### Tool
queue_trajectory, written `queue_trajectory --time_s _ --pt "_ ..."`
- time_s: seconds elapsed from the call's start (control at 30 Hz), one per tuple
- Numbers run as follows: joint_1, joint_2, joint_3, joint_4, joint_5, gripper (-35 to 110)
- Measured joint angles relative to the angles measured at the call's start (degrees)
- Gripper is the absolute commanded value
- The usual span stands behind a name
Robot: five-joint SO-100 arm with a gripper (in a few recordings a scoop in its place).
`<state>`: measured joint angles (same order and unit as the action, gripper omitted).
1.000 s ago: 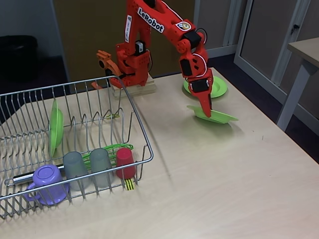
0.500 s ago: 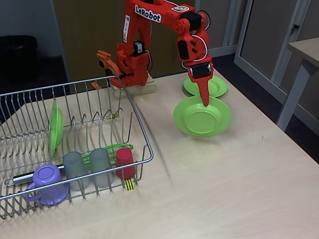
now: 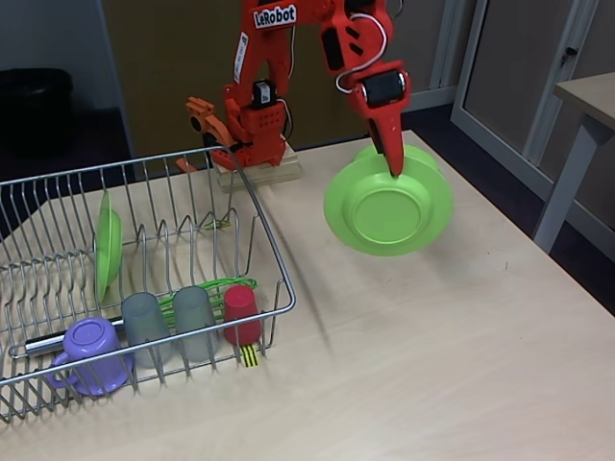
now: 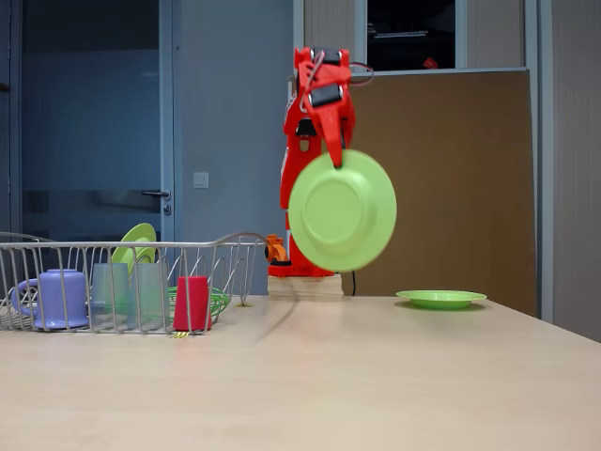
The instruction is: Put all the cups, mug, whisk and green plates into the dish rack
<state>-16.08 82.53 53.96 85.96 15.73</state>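
The surface (image 3: 461, 365) is a pale, light-wood tabletop, bare across its right and front parts, standing in an office-like room with a brown board behind the arm, grey framed glass panels to the right in a fixed view and a blue-grey door with a lever handle at the left in another. A second pale table (image 3: 588, 96) shows at the right edge. The orange arm is bolted to a small wooden block (image 3: 259, 173) at the far edge of the surface. Its claw (image 3: 392, 165) is clenched on the top rim of one green plate (image 3: 388, 206), which hangs in the air on edge, its round bright lime face and wide rim turned toward both fixed views, well clear of the surface. A second green plate (image 4: 441, 299) lies flat on the surface behind it, near the far right. The third green plate (image 3: 108, 245) stands on edge between prongs in the dish rack (image 3: 274, 252), a silver wire basket at the left with a yellow-black tag (image 3: 250, 356). Along the rack's near side sit the lilac mug (image 3: 88, 355), two translucent grey cups (image 3: 146, 325) (image 3: 194, 319) and the red cup (image 3: 241, 313), all mouth down, with the whisk (image 3: 207, 288) lying behind them, its green loops showing.
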Motion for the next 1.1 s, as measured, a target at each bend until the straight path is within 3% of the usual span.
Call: queue_trajectory --time_s 0.3,0.73,1.1 --pt "8.7 3.9 -9.8 3.5 -13.7 0" --pt "33.5 29.5 28.7 -11.1 -17.1 0" --pt "44.6 38.3 49.3 -21.6 -18.4 0"
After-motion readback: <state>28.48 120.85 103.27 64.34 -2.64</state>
